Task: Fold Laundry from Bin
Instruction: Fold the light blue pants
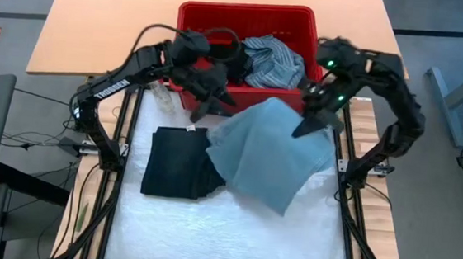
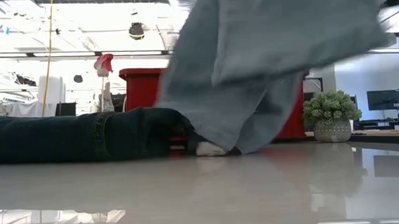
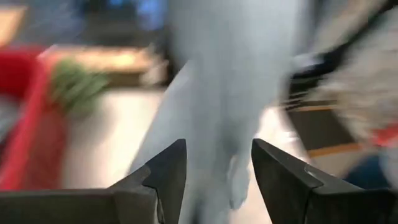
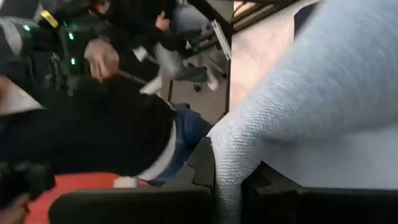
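A light blue garment (image 1: 267,153) is held up at its far edge and slopes down onto the white table cover. In the low view it (image 2: 265,62) hangs from above, with its lower end (image 2: 214,146) on the table. My right gripper (image 1: 309,123) is shut on its far right part. My left gripper (image 1: 214,107) is open at its far left corner. In the left wrist view the cloth (image 3: 217,93) shows between the two fingers; I cannot tell whether they touch it. A folded dark navy piece (image 1: 175,162) lies flat on the table to the left. The red bin (image 1: 248,19) stands at the far side and holds the striped shirt (image 1: 274,60). My right gripper pinches a bunched fold of the light blue garment (image 4: 231,168) between its two fingers, at the cloth's far right edge. The fingers slant down from the far right. The cloth hangs from the hold toward the near side, with its lower end on the table.
A clear spray bottle (image 1: 165,98) stands left of the bin, close to my left arm. The dark frame rails (image 1: 344,196) run along both sides of the white cover. There is free cover (image 1: 223,236) at the near side. A potted plant (image 2: 331,113) stands beyond the table.
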{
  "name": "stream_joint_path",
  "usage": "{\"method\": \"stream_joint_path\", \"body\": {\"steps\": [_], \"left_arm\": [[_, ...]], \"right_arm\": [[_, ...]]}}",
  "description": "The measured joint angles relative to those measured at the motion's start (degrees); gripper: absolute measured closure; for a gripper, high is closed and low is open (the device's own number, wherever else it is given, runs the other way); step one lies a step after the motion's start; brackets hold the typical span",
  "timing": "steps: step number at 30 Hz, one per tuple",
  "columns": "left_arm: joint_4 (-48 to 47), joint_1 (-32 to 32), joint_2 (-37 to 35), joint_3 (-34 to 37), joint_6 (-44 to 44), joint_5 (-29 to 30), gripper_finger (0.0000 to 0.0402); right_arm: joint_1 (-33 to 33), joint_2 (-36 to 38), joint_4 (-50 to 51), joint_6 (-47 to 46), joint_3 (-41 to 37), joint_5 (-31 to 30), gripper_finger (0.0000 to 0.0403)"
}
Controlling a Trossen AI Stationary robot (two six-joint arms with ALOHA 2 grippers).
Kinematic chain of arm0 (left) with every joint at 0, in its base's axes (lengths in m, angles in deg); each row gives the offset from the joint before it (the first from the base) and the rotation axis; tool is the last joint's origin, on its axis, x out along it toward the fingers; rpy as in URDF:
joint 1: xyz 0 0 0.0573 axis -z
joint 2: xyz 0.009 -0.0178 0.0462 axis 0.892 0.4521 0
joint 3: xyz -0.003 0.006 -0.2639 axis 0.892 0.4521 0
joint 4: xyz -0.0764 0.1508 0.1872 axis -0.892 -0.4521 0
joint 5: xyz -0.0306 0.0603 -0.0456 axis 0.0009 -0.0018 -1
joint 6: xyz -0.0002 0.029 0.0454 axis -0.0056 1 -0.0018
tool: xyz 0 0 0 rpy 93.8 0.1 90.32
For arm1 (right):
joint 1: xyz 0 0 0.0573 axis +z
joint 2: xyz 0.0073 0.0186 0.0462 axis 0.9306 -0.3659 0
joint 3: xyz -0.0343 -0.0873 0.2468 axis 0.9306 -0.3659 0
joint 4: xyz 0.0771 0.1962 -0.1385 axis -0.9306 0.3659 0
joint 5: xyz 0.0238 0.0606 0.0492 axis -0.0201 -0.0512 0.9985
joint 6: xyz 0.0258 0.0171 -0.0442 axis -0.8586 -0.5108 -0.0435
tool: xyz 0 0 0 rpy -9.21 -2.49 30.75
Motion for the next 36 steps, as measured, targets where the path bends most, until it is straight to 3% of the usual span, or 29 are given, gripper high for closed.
{"method": "stream_joint_path", "body": {"steps": [11,19,30,32,36], "left_arm": [[12.68,-0.14,0.22,-0.97,-9.42,-16.42,0.0234],[11.36,-0.39,0.31,-0.79,-9.10,-17.06,0.0234],[9.67,-4.03,-0.57,-0.76,-9.74,-16.62,0.0235],[9.58,-4.96,-0.59,-0.76,-10.19,-16.43,0.0235],[9.76,-6.46,-0.62,-0.74,-10.17,-16.23,0.0235]], "right_arm": [[-2.99,4.26,-0.36,-2.76,0.00,14.06,0.0360],[0.02,5.97,-9.78,1.03,0.00,13.96,0.0360],[17.69,6.15,-35.62,-2.68,-0.11,13.63,0.0360],[19.72,7.57,-35.19,-1.75,-0.08,11.96,0.0360],[20.33,10.23,-23.45,2.93,-0.24,-0.03,0.0360]]}}
